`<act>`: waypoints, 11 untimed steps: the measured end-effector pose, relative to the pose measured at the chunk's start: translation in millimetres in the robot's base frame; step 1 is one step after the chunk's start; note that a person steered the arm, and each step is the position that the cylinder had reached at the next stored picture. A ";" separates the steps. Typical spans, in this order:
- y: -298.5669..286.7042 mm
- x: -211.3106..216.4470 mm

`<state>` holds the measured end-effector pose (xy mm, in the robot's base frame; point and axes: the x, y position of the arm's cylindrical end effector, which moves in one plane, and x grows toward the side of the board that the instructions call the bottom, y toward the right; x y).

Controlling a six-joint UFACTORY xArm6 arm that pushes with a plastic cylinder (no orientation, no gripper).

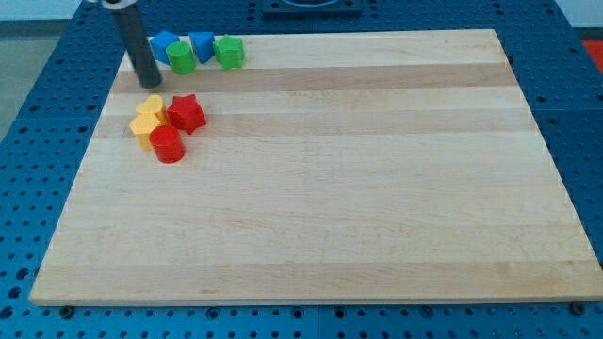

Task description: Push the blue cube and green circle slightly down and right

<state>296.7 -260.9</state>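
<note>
The blue cube (164, 45) sits near the board's top left corner. The green circle (182, 58) touches it on the lower right. My tip (151, 84) is just left of and below these two, close to the blue cube's left side, and I cannot tell if it touches. A second blue block (202, 44) and a green star-like block (229, 52) lie in the same row to the right.
Below my tip lies a cluster: two yellow blocks (147, 119), a red star (187, 113) and a red cylinder (167, 144). The wooden board (330, 188) rests on a blue perforated table (38, 113).
</note>
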 end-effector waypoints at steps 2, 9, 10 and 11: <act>-42.8 -40.8; 48.8 -50.9; 70.8 -20.3; 89.8 -5.5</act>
